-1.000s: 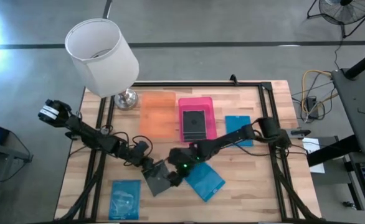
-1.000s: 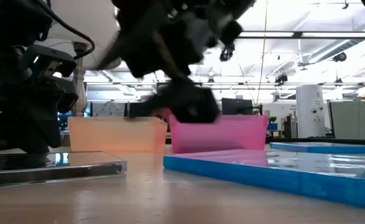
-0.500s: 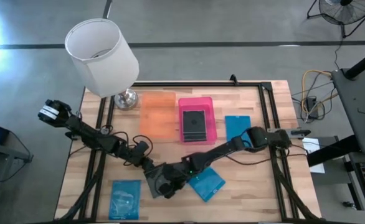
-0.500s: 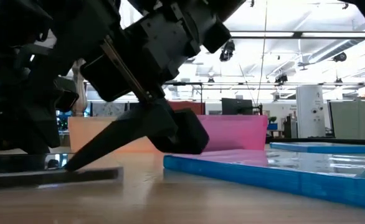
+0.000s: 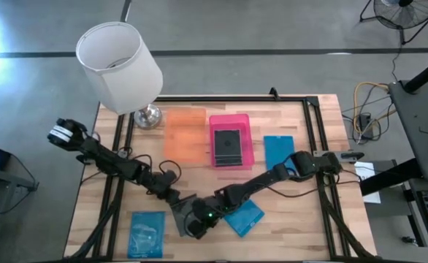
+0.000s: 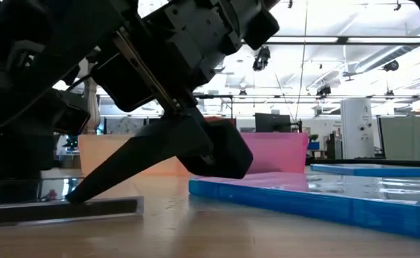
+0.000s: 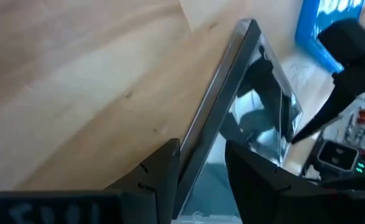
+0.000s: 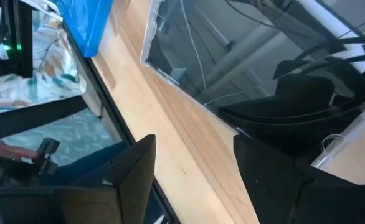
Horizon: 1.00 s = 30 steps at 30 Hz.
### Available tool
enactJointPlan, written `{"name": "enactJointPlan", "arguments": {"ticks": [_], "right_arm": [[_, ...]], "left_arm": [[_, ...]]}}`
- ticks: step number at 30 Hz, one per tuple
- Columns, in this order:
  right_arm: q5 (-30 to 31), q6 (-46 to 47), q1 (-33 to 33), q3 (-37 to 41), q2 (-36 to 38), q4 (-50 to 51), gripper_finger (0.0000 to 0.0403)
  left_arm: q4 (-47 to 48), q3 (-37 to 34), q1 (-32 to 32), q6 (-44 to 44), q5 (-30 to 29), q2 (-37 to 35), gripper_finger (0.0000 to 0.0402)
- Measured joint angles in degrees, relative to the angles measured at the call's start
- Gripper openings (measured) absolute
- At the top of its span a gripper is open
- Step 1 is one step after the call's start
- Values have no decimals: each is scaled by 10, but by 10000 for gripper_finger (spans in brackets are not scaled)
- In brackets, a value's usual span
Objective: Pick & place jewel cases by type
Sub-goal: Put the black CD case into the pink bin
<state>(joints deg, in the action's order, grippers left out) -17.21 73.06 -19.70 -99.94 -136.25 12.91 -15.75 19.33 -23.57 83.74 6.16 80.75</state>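
Note:
A dark grey jewel case (image 5: 182,219) lies near the table's near edge, flat on the wood in the low view (image 6: 52,211). My left gripper (image 5: 175,206) is shut on it from the left. My right gripper (image 5: 197,223) is open and hangs over the same case from the right, one finger above the case, the other past its edge (image 8: 195,180). Three blue cases lie flat: one beside the right gripper (image 5: 242,216), one near the right edge (image 5: 278,152), one at the near left (image 5: 146,234). Another dark case (image 5: 227,145) lies in the pink tray (image 5: 247,139). My left gripper (image 7: 201,177) pinches the dark case by one edge (image 7: 215,134); the edge runs along between its two fingers, which come in low from the table's left. My right gripper has the tip of one finger (image 6: 77,193) slanting down onto the case's top face (image 6: 95,204); the other finger touches nothing.
An orange tray (image 5: 185,135) stands left of the pink tray at the far side. A white-shaded lamp (image 5: 119,66) on a metal foot (image 5: 147,115) stands at the far left corner. Bare wood shows between the trays and the near cases.
My right gripper has swung from the table's middle toward the near edge and the left, and has come down, so that one fingertip now meets the dark case held by my left gripper. The left gripper has stayed at the case.

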Motion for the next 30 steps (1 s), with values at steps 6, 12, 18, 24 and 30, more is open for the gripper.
{"name": "enactJointPlan", "arguments": {"ticks": [6, 12, 18, 24, 30], "right_arm": [[-3, -15, 0, 5, -18, 0, 219], [-8, -32, -2, 6, -28, 0, 219], [8, -34, -2, 6, -32, -1, 219], [4, -45, -3, 7, -33, 3, 219], [-8, -65, -4, 8, -33, 4, 219]], "left_arm": [[-46, -1, 9, 11, 67, 30, 120], [-61, 28, 11, -12, 176, 27, 120], [-63, 57, 8, -2, 243, 53, 120], [-57, 75, 7, -1, 244, 46, 120], [-83, 93, 8, -1, 243, 5, 120]]}}
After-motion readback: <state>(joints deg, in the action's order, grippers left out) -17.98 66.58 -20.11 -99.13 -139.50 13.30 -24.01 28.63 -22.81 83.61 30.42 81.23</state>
